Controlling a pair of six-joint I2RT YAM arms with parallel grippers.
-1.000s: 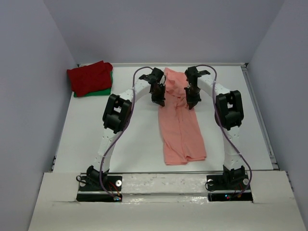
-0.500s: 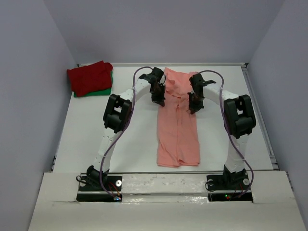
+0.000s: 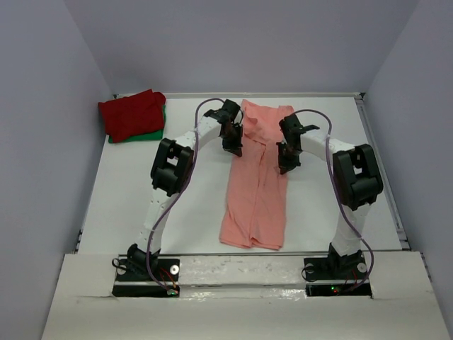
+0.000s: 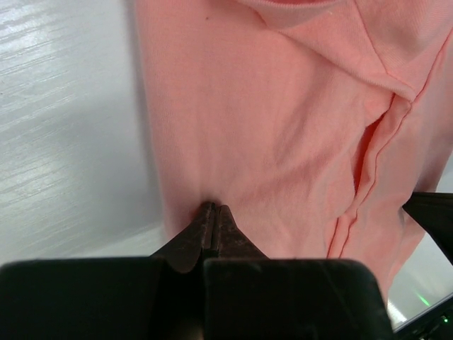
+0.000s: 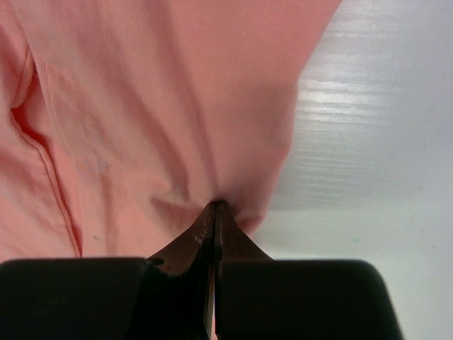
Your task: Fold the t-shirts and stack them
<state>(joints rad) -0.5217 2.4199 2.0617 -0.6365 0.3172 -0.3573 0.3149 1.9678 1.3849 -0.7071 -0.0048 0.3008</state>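
Grip on both sides: the left pincer (image 4: 214,211) is clenched on the salmon-pink t-shirt (image 3: 253,191) at its left edge, and the right pincer (image 5: 216,207) is clenched on its right edge, cloth puckering at each tip. The shirt lies mid-counter (image 3: 191,205) as a long narrow strip, folded lengthwise, its near end slanting toward the left arm. In the far left corner, the dark red t-shirt (image 3: 132,113), folded, sits on the green t-shirt (image 3: 154,134).

Even, bright overhead light, soft shadows, slightly blurred wrist views
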